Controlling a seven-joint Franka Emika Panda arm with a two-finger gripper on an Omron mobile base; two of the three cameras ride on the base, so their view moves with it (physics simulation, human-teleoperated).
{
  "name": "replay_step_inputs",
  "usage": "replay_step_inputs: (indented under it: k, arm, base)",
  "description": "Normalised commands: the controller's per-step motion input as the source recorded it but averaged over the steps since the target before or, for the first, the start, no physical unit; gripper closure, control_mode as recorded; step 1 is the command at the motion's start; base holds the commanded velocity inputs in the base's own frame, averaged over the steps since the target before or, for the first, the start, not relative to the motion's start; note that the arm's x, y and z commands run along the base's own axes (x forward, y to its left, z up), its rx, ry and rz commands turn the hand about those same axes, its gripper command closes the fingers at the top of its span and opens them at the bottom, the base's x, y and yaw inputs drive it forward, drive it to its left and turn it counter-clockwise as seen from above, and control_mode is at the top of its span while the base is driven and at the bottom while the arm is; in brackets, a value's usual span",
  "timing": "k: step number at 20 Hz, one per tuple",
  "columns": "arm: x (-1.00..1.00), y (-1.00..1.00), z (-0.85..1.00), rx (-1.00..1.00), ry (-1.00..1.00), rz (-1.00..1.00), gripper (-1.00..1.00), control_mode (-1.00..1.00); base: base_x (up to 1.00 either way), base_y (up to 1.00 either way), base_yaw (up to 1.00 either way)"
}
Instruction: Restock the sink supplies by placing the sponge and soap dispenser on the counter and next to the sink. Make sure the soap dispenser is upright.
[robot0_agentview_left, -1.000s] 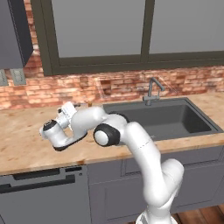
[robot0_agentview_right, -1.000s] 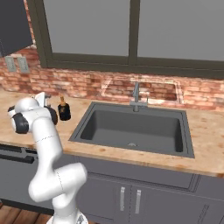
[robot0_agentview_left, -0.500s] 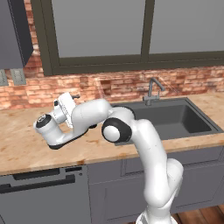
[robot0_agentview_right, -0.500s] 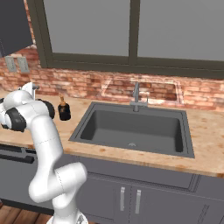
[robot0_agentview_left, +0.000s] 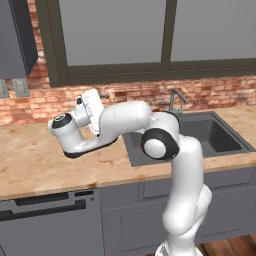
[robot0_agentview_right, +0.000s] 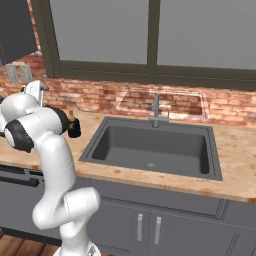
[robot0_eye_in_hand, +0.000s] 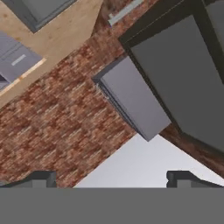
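Soap dispenser (robot0_agentview_right: 74, 128), I think, is peeking out left of the sink (robot0_agentview_right: 155, 147); my gripper (robot0_eye_in_hand: 111, 177) is pointing at brick wall (robot0_eye_in_hand: 65, 113), fingers spread wide, holding nothing.

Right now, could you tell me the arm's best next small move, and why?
Probably raise the open, empty pincer toward the grey wall cabinet it faces: the soap dispenser already stands upright on the counter beside the sink, leaving the sponge.
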Motion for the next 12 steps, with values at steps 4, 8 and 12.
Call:
replay_step_inputs:
  k: [4,8,12]
  arm:
    - [-0.85,-0.94,0.00,0.30,-0.24,-0.01,-1.00,-1.00]
    - [-0.98,-0.75,0.00,0.43,-0.25,-0.01,-1.00,-1.00]
    - [-0.85,-0.43,-0.15,0.58,-0.22,-0.06,-1.00,-1.00]
  base:
    - [0.00,0.00,0.00]
    - [0.00,0.00,0.00]
    - [0.00,0.00,0.00]
